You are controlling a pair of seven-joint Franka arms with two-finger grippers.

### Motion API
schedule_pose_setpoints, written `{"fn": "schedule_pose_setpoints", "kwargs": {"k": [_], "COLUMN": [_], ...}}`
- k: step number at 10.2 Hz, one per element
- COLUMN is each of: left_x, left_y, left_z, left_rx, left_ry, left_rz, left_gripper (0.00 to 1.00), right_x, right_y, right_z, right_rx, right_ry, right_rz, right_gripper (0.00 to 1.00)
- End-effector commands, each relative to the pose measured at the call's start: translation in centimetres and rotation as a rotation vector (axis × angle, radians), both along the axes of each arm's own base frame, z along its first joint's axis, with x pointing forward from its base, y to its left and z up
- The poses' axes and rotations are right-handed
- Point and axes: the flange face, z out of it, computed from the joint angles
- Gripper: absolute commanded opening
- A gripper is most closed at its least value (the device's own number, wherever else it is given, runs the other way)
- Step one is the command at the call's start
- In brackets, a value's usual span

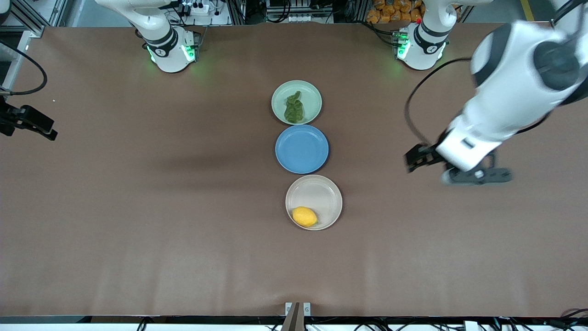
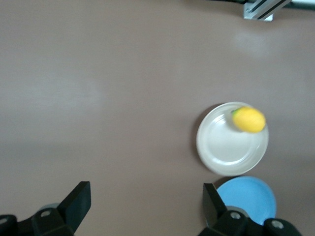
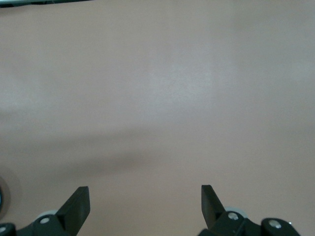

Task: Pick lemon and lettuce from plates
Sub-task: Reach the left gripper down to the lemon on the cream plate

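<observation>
Low in the middle of the front view, the lemon (image 1: 305, 216) sits on the beige plate (image 1: 321, 193), so I steer my wide-open left gripper (image 1: 415, 158) straight above it first, while the right gripper (image 3: 145, 204) waits open and the lettuce (image 1: 293, 108) stays on the green plate (image 1: 308, 94).

Right claw (image 3: 145, 206), fingers (image 3: 78, 204) spread wide and empty, over bare brown table (image 3: 162, 88)

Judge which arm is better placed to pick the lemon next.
Left, probably. The left gripper, open, hangs over bare table toward its own end, with the lemon on the beige plate in its wrist view. The right gripper, open, sees only bare table.
</observation>
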Motion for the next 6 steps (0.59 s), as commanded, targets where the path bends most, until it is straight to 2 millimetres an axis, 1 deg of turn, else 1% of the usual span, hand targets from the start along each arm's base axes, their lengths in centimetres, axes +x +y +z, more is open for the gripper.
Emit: {"fn": "schedule_pose_setpoints", "kwargs": {"k": [1, 2, 3, 4, 5, 6], "left_x": [1.5, 1.8, 2.4, 2.6, 2.4, 2.3], "left_y": [-6.2, -9.2, -11.5, -14.0, -16.3, -17.2], "left_z": [-4.9, -7.3, -10.3, -13.6, -16.5, -18.6], "left_rx": [-0.109, -0.166, -0.232, -0.296, -0.370, -0.383], "left_ry": [-0.028, -0.048, -0.074, -0.090, -0.068, -0.052], "left_rz": [0.180, 0.270, 0.351, 0.404, 0.495, 0.532], "left_gripper": [1.00, 1.00, 1.00, 1.00, 1.00, 1.00], "right_x": [0.9, 1.3, 1.5, 1.5, 1.4, 1.3], "right_y": [1.7, 2.5, 3.4, 4.9, 6.6, 9.0], "right_z": [-2.0, -2.7, -3.9, -5.3, -6.7, -8.1], "right_rx": [0.017, 0.016, 0.017, 0.030, 0.037, 0.043], "right_ry": [0.031, 0.036, 0.045, 0.039, 0.041, 0.036], "right_rz": [0.026, 0.037, 0.054, 0.072, 0.036, 0.003], "right_gripper": [1.00, 1.00, 1.00, 1.00, 1.00, 1.00]}}
